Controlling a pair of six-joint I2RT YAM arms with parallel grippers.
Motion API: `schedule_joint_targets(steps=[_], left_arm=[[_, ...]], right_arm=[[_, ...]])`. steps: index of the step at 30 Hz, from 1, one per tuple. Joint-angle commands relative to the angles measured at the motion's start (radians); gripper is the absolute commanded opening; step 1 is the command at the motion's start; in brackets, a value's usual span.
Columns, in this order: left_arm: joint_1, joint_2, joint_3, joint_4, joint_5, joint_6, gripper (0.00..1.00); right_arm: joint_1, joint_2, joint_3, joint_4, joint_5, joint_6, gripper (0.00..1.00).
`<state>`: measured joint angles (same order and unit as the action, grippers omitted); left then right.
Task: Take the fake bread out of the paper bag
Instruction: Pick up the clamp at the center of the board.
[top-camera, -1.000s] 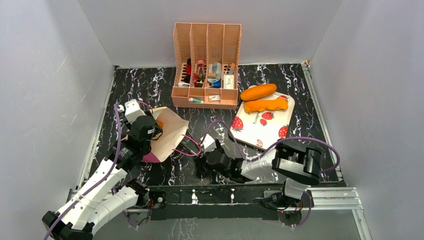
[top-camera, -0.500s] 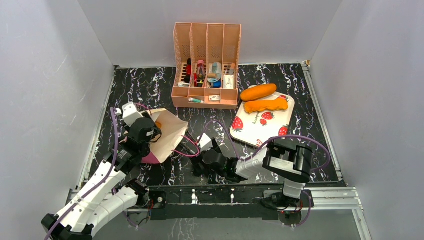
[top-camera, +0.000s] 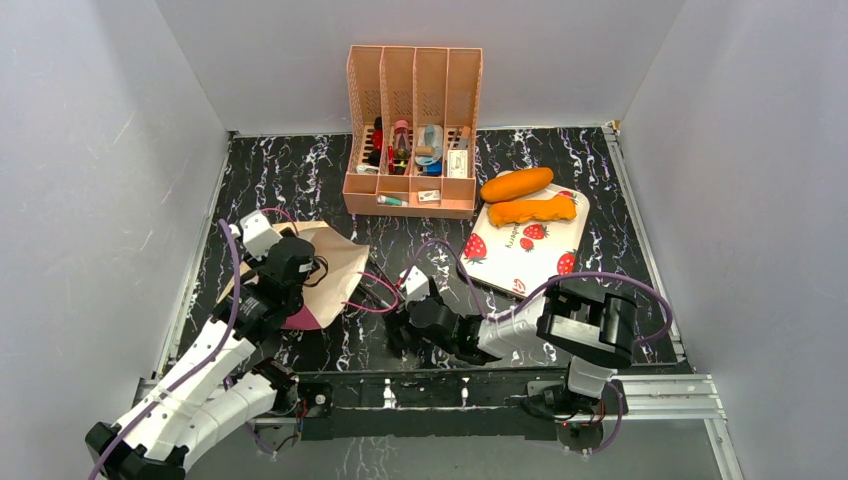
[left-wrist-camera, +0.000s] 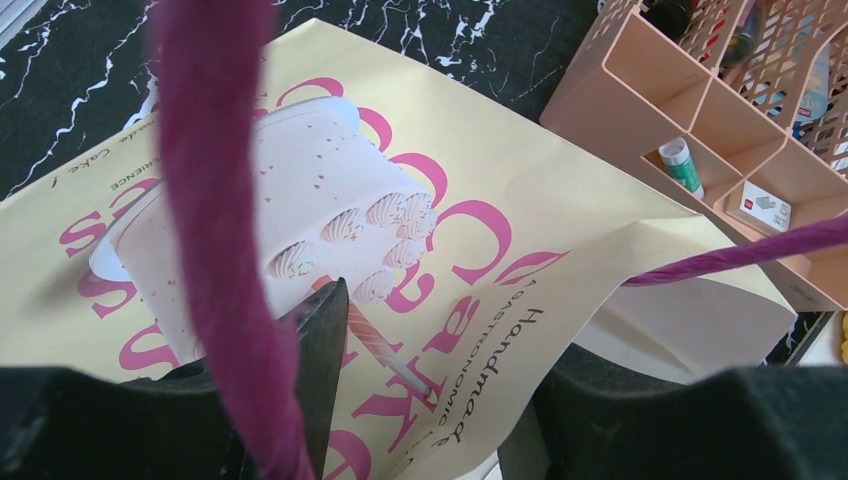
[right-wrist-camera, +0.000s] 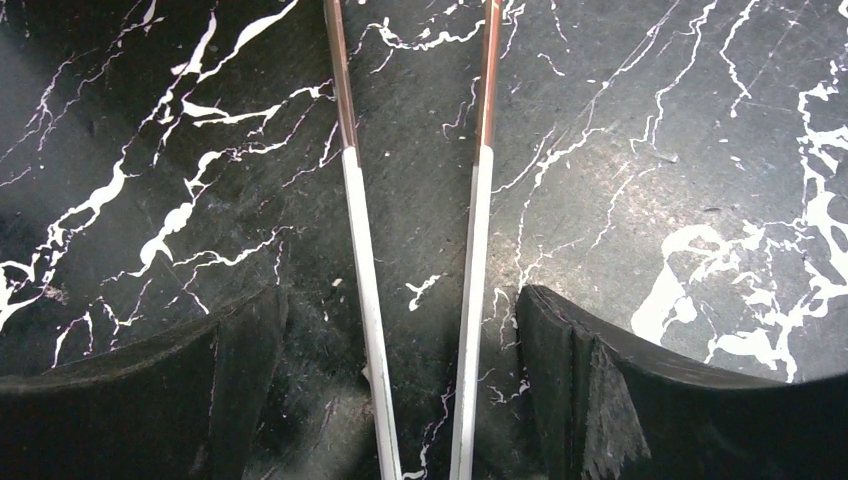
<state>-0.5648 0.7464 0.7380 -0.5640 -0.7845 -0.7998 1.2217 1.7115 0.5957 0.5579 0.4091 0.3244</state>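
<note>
Sagging flatter than a second ago, the bag (top-camera: 338, 262) lies near the tabletop's left edge. The left gripper (left-wrist-camera: 440, 345) hovers over its printed face, jaws apart. The right gripper (right-wrist-camera: 400, 320) has its jaws wide, straddling two thin strips near the front edge. Two loaves of bread (top-camera: 516, 184) rest on a tray (top-camera: 520, 262) toward the far right corner.

I have my right tool (right-wrist-camera: 400, 310) low over the black, white-veined counter (right-wrist-camera: 680, 130), its 2 dark fingers (right-wrist-camera: 230, 380) spread wide. Between them run 2 thin strips (right-wrist-camera: 360, 230), side by side, neither touching a finger. Each is copper-pink at the far end and white nearer me. What they are, I cannot tell.
</note>
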Motion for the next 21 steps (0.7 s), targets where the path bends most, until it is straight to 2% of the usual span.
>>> schedule_joint_targets(steps=[1,4,8,15,21], left_arm=[[0.007,0.006,-0.016,-0.058,-0.046,-0.034,0.49],[0.007,0.005,-0.018,-0.074,-0.054,-0.048,0.49],[0.007,-0.003,-0.025,-0.087,-0.056,-0.064,0.5],[0.009,0.001,-0.031,-0.088,-0.056,-0.084,0.5],[0.011,-0.001,-0.031,-0.094,-0.055,-0.093,0.51]], right_arm=[[-0.002,0.0,0.043,-0.036,-0.032,0.02,0.85],[-0.003,0.017,0.051,-0.03,-0.048,0.014,0.8],[-0.003,0.023,0.047,-0.012,-0.057,0.011,0.61],[-0.018,0.023,0.042,-0.016,-0.093,0.017,0.61],[-0.027,0.085,0.067,-0.054,-0.09,0.024,0.61]])
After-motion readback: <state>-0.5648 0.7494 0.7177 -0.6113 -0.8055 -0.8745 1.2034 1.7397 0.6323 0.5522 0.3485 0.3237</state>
